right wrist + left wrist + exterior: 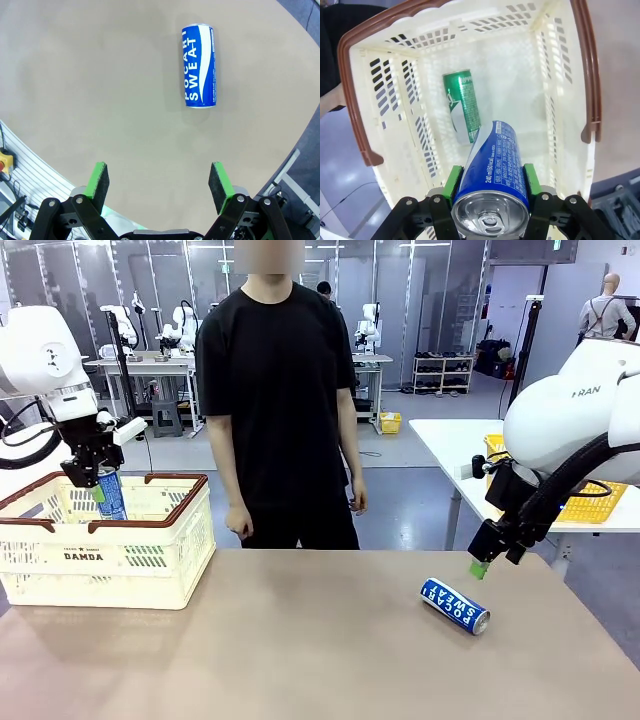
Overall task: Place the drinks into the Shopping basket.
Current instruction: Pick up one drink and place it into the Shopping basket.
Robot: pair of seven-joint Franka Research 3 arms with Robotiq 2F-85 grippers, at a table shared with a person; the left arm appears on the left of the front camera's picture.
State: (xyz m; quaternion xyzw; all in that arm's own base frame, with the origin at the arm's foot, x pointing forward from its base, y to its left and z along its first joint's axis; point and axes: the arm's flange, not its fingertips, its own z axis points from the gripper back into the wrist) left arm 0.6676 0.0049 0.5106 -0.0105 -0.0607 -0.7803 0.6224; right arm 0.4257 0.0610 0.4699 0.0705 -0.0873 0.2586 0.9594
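One green can (462,105) already lies in the Shopping basket (60,558), my left gripper (490,182) clamps a blue can (492,160) just above it, not yet released, and my right gripper (159,182) hangs spread wide over the last blue can (200,67), lying on the table (300,640)

A large indoor robotics lab or test hall: smooth grey floor (410,495) across mid-frame, workbenches (140,362) at upper left, a low shelf rack (443,375) at upper right, a white table (445,435) at right.
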